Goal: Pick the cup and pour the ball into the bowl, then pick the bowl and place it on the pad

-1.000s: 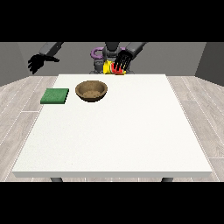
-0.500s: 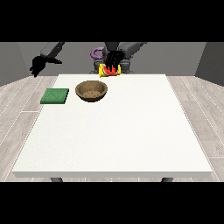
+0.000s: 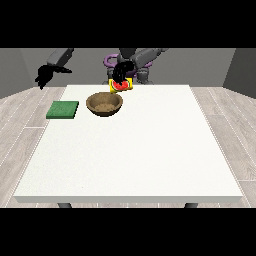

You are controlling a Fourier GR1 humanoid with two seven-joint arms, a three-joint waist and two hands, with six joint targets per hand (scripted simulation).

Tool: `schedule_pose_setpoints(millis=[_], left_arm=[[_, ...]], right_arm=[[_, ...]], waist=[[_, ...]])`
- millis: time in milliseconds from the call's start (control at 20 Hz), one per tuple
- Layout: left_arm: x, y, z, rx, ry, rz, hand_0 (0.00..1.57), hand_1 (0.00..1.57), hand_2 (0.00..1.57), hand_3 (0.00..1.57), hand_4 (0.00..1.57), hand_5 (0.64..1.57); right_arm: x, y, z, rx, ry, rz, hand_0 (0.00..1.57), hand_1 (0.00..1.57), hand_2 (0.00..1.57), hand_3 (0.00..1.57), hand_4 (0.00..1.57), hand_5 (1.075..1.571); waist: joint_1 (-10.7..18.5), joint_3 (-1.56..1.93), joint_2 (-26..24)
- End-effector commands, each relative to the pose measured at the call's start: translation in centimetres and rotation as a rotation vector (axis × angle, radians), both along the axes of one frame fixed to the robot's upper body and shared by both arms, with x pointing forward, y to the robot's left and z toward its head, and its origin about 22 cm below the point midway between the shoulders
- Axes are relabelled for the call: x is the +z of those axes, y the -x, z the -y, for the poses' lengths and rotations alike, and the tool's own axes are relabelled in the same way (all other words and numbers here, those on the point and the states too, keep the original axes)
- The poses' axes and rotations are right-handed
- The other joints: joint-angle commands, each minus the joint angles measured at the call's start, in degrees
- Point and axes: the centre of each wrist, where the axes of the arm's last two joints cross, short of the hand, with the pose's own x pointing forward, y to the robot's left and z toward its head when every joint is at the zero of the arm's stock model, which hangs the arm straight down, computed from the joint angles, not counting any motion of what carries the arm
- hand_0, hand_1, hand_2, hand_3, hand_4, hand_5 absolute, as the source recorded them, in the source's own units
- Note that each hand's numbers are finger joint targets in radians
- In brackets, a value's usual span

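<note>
A yellow cup [image 3: 122,86] with a red ball showing at its mouth hangs tilted above the far rim of the brown bowl [image 3: 104,104]. The black hand at the view's right [image 3: 121,73] is curled round the cup from above. The bowl stands on the white table [image 3: 130,145] near its far edge, to the right of the green pad [image 3: 63,109]. The hand at the view's left [image 3: 44,77] hovers beyond the table's far left corner, holding nothing, with its fingers pointing down.
The robot's grey torso [image 3: 137,62] with a purple ring stands behind the table's far edge. A grey wood floor surrounds the table.
The hand at the view's right has carried the cup leftwards to the bowl's far rim and tipped it. The other hand has barely moved.
</note>
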Motion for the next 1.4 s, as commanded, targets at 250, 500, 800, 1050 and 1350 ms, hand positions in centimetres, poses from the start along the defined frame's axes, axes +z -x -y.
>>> schedule_pose_setpoints(millis=[250, 500, 800, 1050, 1350], left_arm=[[4.6, -0.6, 3.1, -0.035, -0.319, 0.094, 0.77, 0.77, 1.57, 1.57, 1.20, 1.416], [5.5, -1.2, 2.5, -0.084, -0.430, 0.181, 1.55, 1.55, 1.57, 1.57, 1.19, 1.466], [7.4, -0.6, 3.0, -0.090, -0.421, 0.203, 1.51, 1.51, 1.57, 1.57, 1.21, 1.459], [8.1, -0.8, 0.5, -0.048, 0.066, 0.052, 0.00, 0.00, 1.57, 1.57, 1.27, 1.452], [9.0, -3.4, -7.7, 0.033, 0.453, 0.031, 0.37, 0.37, 1.57, 1.57, 0.86, 1.568]], right_arm=[[-1.2, 1.2, 1.0, 0.010, -0.005, -0.020, 0.00, 0.00, 0.00, 0.24, 0.00, 1.521], [0.2, 0.3, 1.5, -0.032, 0.003, -0.036, 0.00, 0.00, 0.00, 0.21, 0.00, 1.517], [-0.5, 2.2, 3.9, -0.058, -0.026, -0.041, 0.00, 0.00, 0.00, 0.00, 0.20, 1.546], [-2.3, 2.4, 2.0, -0.102, -0.072, -0.069, 0.00, 0.00, 0.00, 0.00, 0.43, 1.555], [-0.8, 1.7, 2.8, -0.120, -0.084, -0.062, 0.00, 0.00, 0.00, 0.00, 0.48, 1.561]], waist=[[-0.5, 0.04, -1.3], [2.3, 0.00, -1.6], [4.2, 0.02, 0.9], [8.0, -0.15, -0.3], [13.3, -0.27, 3.3]])
